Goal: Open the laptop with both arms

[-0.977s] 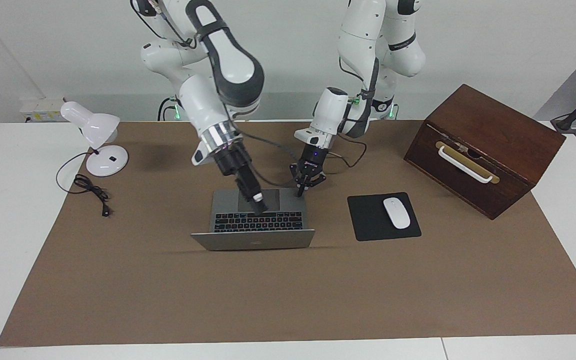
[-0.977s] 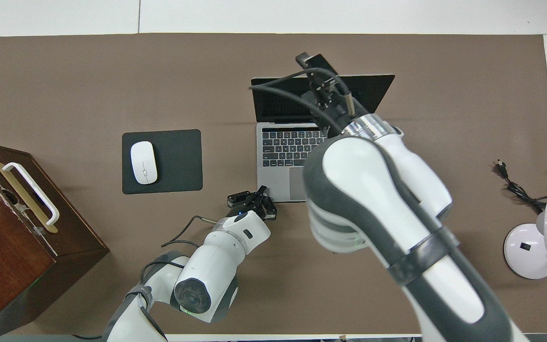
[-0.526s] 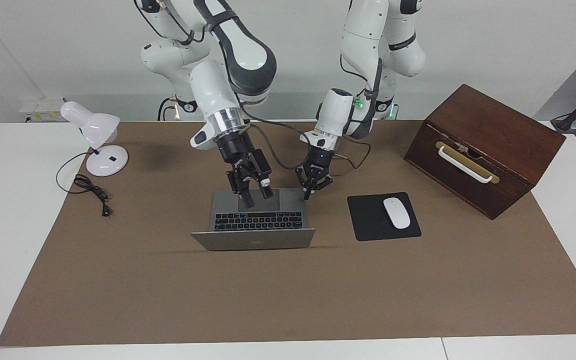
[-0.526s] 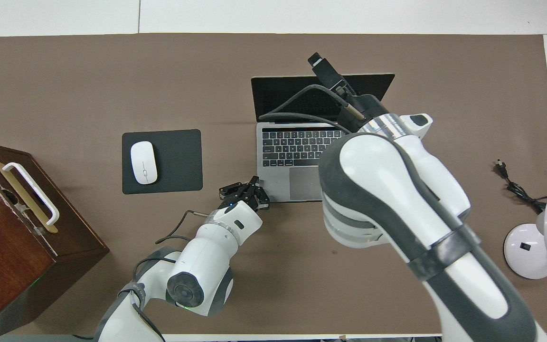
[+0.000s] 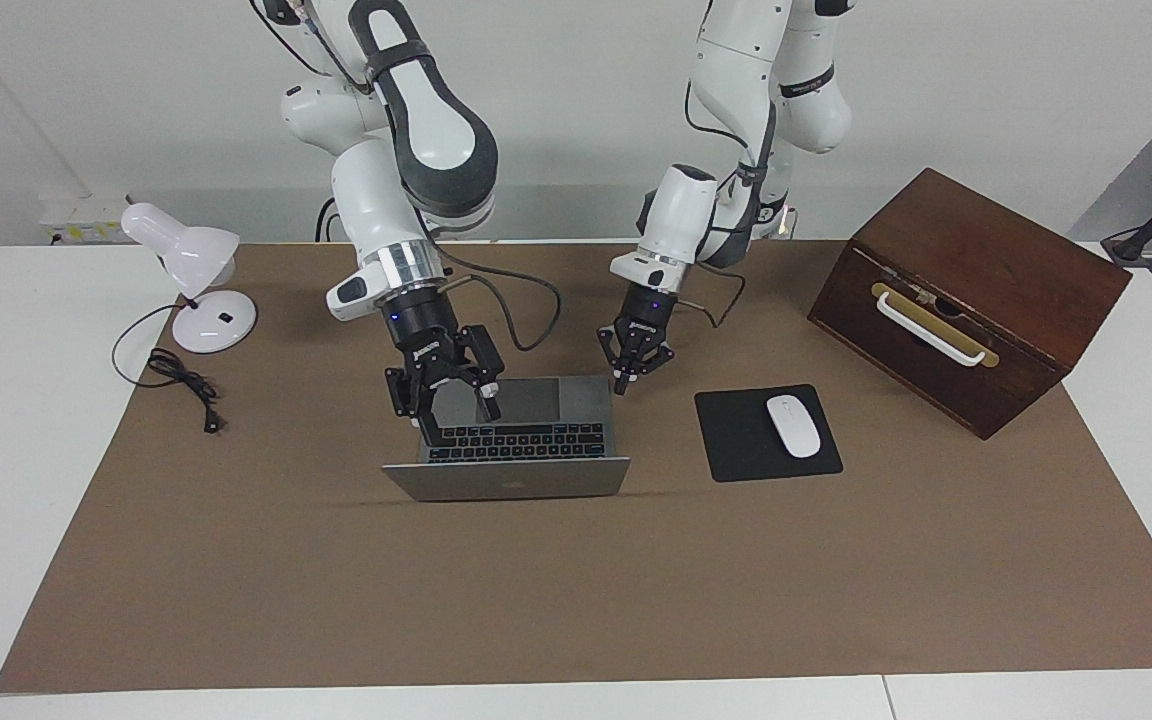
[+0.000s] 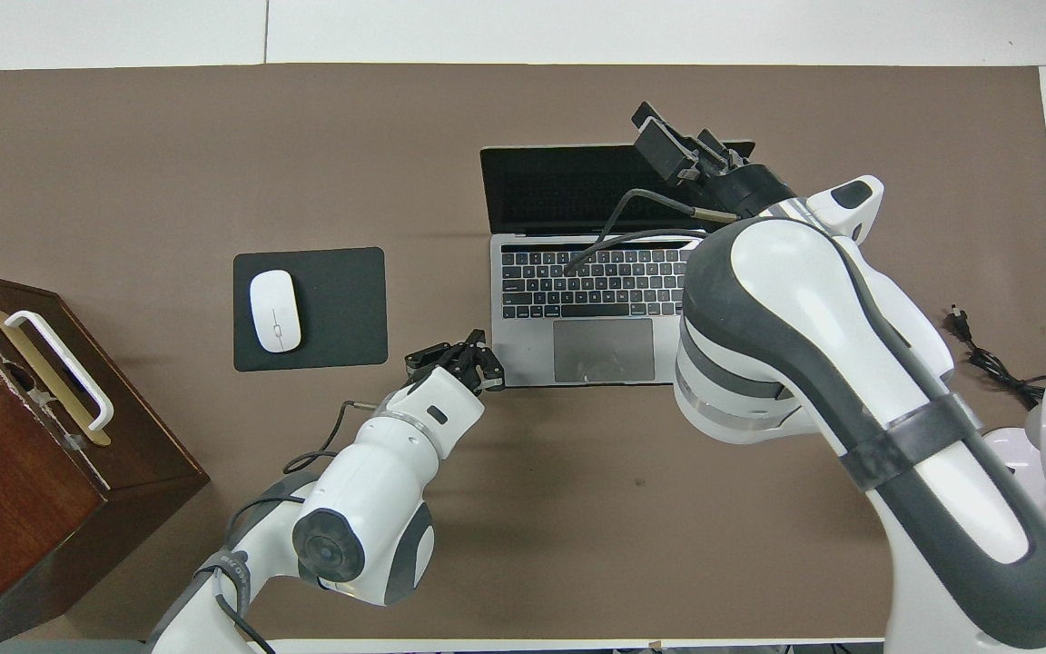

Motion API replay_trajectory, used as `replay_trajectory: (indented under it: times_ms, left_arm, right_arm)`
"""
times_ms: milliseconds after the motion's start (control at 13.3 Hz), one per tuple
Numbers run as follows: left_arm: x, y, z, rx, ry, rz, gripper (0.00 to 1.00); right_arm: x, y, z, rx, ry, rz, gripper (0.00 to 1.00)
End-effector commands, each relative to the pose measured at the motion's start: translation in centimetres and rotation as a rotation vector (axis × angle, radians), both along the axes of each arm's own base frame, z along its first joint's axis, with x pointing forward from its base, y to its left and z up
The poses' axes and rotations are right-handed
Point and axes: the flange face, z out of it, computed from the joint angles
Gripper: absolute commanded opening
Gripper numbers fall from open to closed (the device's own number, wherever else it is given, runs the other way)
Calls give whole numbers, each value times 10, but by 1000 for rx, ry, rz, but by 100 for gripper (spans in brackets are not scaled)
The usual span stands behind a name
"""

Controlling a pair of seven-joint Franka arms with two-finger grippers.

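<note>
Brown matting covers the tabletop; mid-mat sits the open laptop, thin silver metal, black keys. The right claw, fingers apart, hangs empty over its screen. The left claw, fingertips together, hovers at its palm-rest corner.

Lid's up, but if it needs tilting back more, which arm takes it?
Right, probably. The right hand hangs open over the laptop's screen, close to the lid. The left hand is shut by the base's corner nearest the robots, better suited to steadying.
</note>
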Motion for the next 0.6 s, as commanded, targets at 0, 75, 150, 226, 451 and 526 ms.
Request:
replay_trajectory:
  times_ms: [0,75,150,226,451,526]
  left_arm:
    - [10,25,29,-26,66,22,0]
    - [15,31,35,-32,73,31,0]
    - [20,38,40,-33,84,34,0]
    - [29,47,47,-31,90,37,0]
    - [51,66,72,-26,135,13,0]
    - [62,78,84,-21,151,1,0]
  right_arm:
    - [-9,-6,-1,-20,2,28,100]
    - [-8,-7,0,-21,0,27,100]
    - [-8,-8,0,-23,-1,27,100]
    - [-6,-10,0,-34,-6,34,100]
    - [4,-22,5,-89,-37,85,100]
    - [6,-22,7,-114,-49,102,100]
